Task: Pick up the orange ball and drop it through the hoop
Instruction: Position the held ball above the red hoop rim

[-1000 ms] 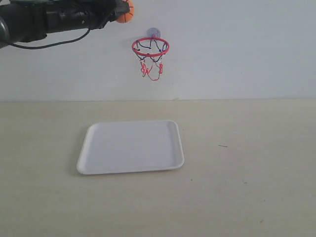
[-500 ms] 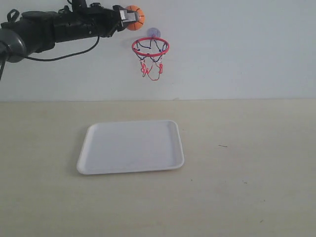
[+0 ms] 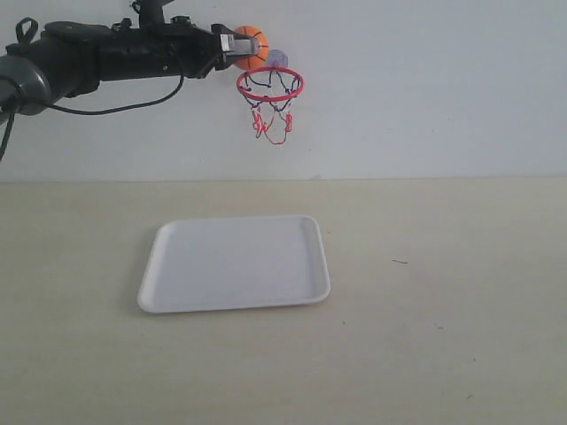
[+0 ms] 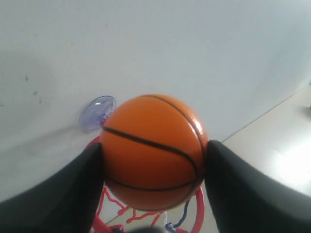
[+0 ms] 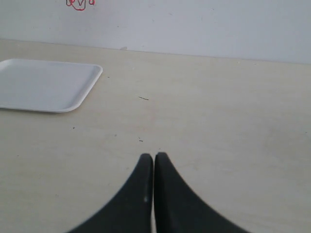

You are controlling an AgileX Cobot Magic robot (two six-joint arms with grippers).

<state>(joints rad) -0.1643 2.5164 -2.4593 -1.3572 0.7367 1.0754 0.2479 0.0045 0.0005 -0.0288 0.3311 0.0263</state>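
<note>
While gripped, ball [image 4: 153, 150] (wrist view) overlaps hoop [image 3: 270, 96].

Black left arm [image 3: 106, 53], thin black cable [image 3: 106, 112] looping beneath, dark tapered jaws.

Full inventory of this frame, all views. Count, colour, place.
orange ball: 1, orange with black seams, held just above the hoop's ring
hoop: 1, red ring, dark-and-red net, on the wall
suction cup: 1, bluish, clear, on the wall behind the ring
tray: 1, white, on the table below the hoop
table: 1, beige
wall: 1, white, behind the table
left gripper: 1, black, shut on the orange ball
right gripper: 1, black, shut, low over the table
</note>
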